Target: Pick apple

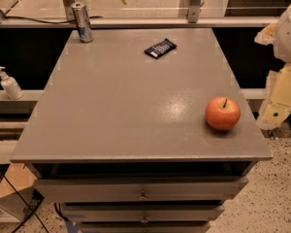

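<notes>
The apple (223, 113) is round and orange-red with a short dark stem. It stands upright on the grey table top (126, 106), near the front right corner and close to the right edge. My gripper (276, 103) is the cream-coloured part of the arm at the right edge of the camera view. It is off the table, to the right of the apple and apart from it. It holds nothing that I can see.
A silver drink can (82, 23) stands at the table's back left corner. A dark snack bar wrapper (160, 48) lies at the back middle. A white pump bottle (8, 84) stands on the ledge to the left. Drawers (143, 188) sit under the table top.
</notes>
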Controlling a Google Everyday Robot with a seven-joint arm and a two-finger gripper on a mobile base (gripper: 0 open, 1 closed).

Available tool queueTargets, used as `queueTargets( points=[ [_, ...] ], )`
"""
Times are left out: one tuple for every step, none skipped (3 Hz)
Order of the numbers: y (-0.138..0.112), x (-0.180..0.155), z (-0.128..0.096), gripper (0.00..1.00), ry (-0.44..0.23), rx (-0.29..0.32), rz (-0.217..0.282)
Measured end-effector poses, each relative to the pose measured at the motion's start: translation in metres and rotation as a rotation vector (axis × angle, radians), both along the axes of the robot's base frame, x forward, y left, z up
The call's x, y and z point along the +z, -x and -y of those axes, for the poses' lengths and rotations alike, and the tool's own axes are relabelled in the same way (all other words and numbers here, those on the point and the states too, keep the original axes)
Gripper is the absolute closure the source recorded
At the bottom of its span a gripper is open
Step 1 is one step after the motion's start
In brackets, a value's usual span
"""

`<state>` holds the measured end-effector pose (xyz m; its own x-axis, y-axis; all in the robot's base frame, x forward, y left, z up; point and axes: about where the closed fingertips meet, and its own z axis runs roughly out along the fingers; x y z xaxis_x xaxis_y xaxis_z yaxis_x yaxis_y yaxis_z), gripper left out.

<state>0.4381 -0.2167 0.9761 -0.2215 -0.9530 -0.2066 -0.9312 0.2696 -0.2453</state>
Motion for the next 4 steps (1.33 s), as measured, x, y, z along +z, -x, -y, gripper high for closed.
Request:
queueTargets(
  points=[
    [0.000,0.000,0.000,0.00,0.000,0.000,0.000],
    [-0.001,0.000,-0.002,0.00,-0.023,0.008,0.008],
    [-0.007,-0.012,-0.010,0.00,-0.051,0.032,0.015],
    [-0.015,-0.033,-0.017,0.00,-0.048,0.051,0.018]
  ],
)
